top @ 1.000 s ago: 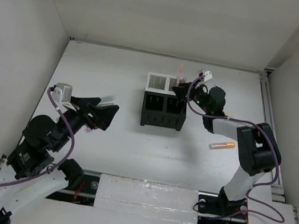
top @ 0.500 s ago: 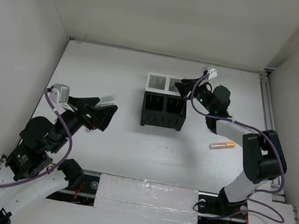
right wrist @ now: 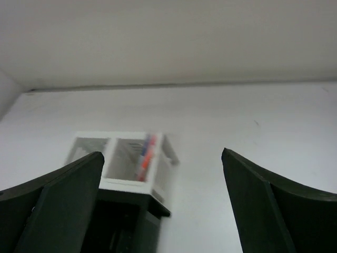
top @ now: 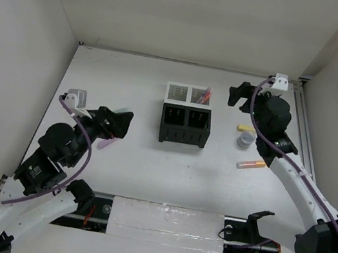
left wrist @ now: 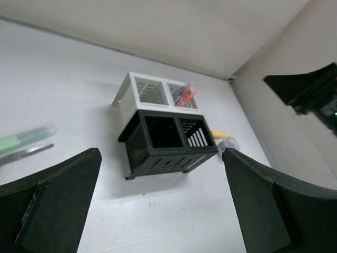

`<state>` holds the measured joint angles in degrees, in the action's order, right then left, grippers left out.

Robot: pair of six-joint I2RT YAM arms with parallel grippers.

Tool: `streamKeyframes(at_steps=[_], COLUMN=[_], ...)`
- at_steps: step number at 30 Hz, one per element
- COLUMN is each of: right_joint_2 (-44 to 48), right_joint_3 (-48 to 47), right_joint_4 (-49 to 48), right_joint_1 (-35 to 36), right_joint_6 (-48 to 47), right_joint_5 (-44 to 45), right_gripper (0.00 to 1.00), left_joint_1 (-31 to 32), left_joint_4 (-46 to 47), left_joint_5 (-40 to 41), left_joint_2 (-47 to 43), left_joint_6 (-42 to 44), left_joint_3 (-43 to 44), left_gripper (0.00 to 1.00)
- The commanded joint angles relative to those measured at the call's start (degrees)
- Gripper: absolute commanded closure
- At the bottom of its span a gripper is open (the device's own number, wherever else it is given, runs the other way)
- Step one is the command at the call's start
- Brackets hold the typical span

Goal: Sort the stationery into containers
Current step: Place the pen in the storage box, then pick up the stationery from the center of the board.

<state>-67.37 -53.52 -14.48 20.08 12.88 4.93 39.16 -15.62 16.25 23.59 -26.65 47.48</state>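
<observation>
Bins [top: 185,126] are clustered mid-table; pens [top: 206,96] are held in the far-right white one. Right gripper [top: 239,95] is spread, empty, just right of them. Left gripper [top: 121,125] is spread, empty, near-left. Markers [top: 251,164] are scattered at right.

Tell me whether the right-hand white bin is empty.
Not empty: thin red pens stick up out of the right-hand white bin, leaning toward its right wall.

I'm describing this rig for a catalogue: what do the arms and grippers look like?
The left arm and right arm have white link shells with black joints. A purple cable loops along each to a small white box at the wrist. The left gripper and right gripper are matte black, with broad wedge-shaped fingers.
</observation>
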Motion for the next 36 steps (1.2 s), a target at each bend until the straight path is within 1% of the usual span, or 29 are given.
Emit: streamKeyframes(at_steps=[1, 2, 3, 5, 7, 8, 9, 10, 11, 13, 15, 17, 20, 21, 25, 30, 31, 33, 36], right_joint_2=[2.6, 3.5, 4.3, 6.6, 6.6, 5.3, 2.7, 2.7, -0.3, -2.2, -4.6, -6.8, -12.8, -14.9, -18.7, -20.5, -21.2, -21.7, -22.3], right_joint_3=[-3.2, -3.2, -3.2, -1.9, -1.9, -1.9, -1.9, -1.9, -1.9, -1.2, 0.3, 1.0, 0.2, 0.2, -0.4, -0.4, -0.4, -0.4, -0.4], right_joint_4=[23.4, 28.4, 29.8, 32.8, 34.7, 35.6, 37.1, 37.2, 38.4, 37.2, 35.1, 32.8, 32.2, 31.2, 29.2, 27.6, 27.6, 27.6, 27.6], right_joint_1=[-1.6, -3.2, -4.1, -6.1, -9.9, -11.2, -14.0, -15.2, -16.3, -17.8, -17.8, -18.4, -18.4, -18.4, -18.4, -17.8, -17.8, -17.8, -17.3], right_joint_6=[2.8, 4.2, 4.9, 4.9, 3.6, 2.9, 2.0, 1.4, 1.4, 0.3, -0.3, -0.8, -1.4, -2.0, -2.0, -2.0, -2.0, -2.0, -2.0], right_joint_5=[18.5, 21.1, 21.1, 19.5, 15.7, 14.3, 11.3, 9.6, 8.1, 4.7, 3.4, 1.2, -0.8, -1.5, -2.0, -3.3, -3.3, -2.3, -1.8], right_gripper=[0.0, 0.0, 0.0, 0.0, 0.0, 0.0, 0.0, 0.0, 0.0, 0.0, 0.0, 0.0, 0.0, 0.01, 0.01, 0.03, 0.05, 0.07, 0.13], left_joint_1=[0.1, 0.1, 0.1, 0.1, 0.1, 0.1, 0.1, 0.1, 0.1, 0.1, 0.1, 0.1, 0.1, 0.1, 0.1, 0.1, 0.1, 0.1, 0.1], left_joint_4=[-2.0, -2.0, -2.7, -3.3, -3.3, -3.8, -3.8, -3.8, -4.5, -5.9, -7.8, -8.9, -9.4, -9.4, -9.4, -9.4, -9.4, -9.4, -9.4], left_joint_5=[3.8, 4.6, 4.6, 6.2, 6.8, 6.8, 6.8, 7.5, 8.0, 9.6, 11.3, 11.3, 11.3, 11.3, 11.3, 11.3, 11.3, 11.3, 10.8], left_joint_2=[3.9, 3.9, 4.4, 4.4, 4.4, 5.1, 5.7, 6.2, 6.7, 7.9, 10.3, 12.8, 13.9, 14.6, 14.6, 14.6, 14.6, 14.6, 14.6], left_joint_6=[-1.7, -2.4, -3.1, -3.7, -3.7, -4.3, -4.3, -4.9, -4.9, -6.0, -6.8, -7.4, -7.4, -7.4, -6.9, -6.9, -6.9, -6.9, -6.9], left_joint_3=[2.3, 2.9, 2.9, 2.9, 2.9, 2.9, 2.9, 2.9, 2.9, 3.4, 4.1, 5.2, 5.3, 5.3, 5.3, 5.3, 5.3, 5.3, 5.3], left_gripper=[0.0, 0.0, 0.0, 0.0, 0.0, 0.0, 0.0, 0.0, 0.0, 0.0, 0.0, 0.0, 0.0, 0.0, 0.0, 0.0, 0.0, 0.0, 0.0])
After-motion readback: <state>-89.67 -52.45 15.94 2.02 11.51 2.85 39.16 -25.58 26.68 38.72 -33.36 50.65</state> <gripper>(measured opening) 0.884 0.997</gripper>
